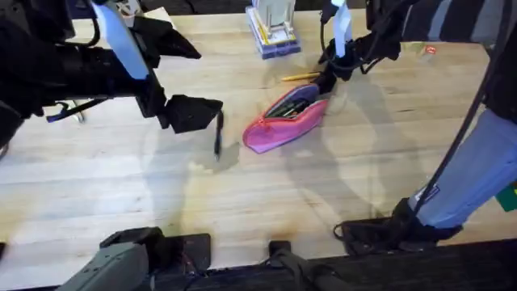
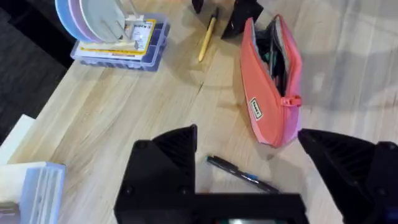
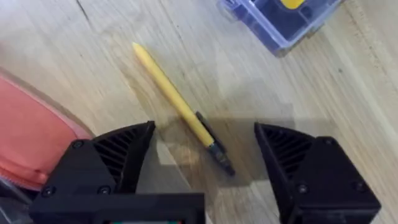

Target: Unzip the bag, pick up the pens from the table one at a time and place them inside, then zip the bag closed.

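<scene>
Both arms are black with light blue-white stripes on the links. The left gripper (image 2: 252, 180) has wide black fingers (image 2: 163, 163) with ribbed inner faces. The right gripper (image 3: 202, 165) looks the same, with small screws on its fingers (image 3: 102, 168).

I see the pink bag (image 1: 284, 123) lying unzipped mid-frame on the wooden worktop (image 1: 97, 194), its dark inside showing. The black pen (image 1: 218, 134) lies just left of it, the yellow pen (image 1: 300, 77) above it toward the top.

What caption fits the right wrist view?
Open right gripper above the yellow pen on the table, beside the bag.
</scene>
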`<state>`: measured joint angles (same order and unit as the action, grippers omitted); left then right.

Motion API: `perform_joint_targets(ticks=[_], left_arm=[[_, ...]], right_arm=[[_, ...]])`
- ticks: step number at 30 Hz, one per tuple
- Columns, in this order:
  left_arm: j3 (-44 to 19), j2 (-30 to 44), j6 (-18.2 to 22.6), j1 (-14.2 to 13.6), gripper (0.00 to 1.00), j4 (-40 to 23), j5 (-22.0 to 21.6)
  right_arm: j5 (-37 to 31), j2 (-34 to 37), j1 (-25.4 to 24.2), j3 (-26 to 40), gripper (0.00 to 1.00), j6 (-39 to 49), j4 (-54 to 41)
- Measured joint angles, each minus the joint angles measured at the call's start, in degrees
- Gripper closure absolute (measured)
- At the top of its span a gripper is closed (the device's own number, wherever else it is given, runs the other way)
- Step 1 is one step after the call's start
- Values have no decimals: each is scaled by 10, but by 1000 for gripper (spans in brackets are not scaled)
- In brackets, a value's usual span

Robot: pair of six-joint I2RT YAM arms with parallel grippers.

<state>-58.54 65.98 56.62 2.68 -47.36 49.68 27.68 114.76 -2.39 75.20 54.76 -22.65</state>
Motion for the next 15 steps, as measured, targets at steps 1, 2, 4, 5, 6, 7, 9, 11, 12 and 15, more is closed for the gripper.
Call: perform_joint_targets(ticks=[1, 2, 4, 5, 6, 7, 9, 11, 12, 15], left_arm=[[0, 0, 0, 0, 7, 0, 0], [0, 0, 0, 0, 7, 0, 0], [0, 0, 0, 0, 7, 0, 0], [0, 0, 0, 0, 7, 0, 0], [0, 0, 0, 0, 7, 0, 0], [0, 0, 0, 0, 7, 0, 0], [0, 0, 0, 0, 7, 0, 0], [0, 0, 0, 0, 8, 0, 0], [0, 0, 0, 0, 7, 0, 0], [0, 0, 0, 0, 8, 0, 0]], right_arm=[[-1, 0, 0, 1, 6, 0, -4], [-2, 0, 0, 2, 6, -2, -8], [-3, 0, 0, 2, 6, -3, -11], [-3, 0, 0, 2, 6, -4, -11], [-3, 0, 0, 2, 5, -4, -12], [-4, 0, 0, 2, 5, -4, -12], [-4, 0, 1, 3, 5, -4, -13], [-5, 0, 1, 4, 5, -4, -17], [-5, 0, 1, 4, 5, -4, -18], [-2, 0, 2, 4, 266, 0, -25]])
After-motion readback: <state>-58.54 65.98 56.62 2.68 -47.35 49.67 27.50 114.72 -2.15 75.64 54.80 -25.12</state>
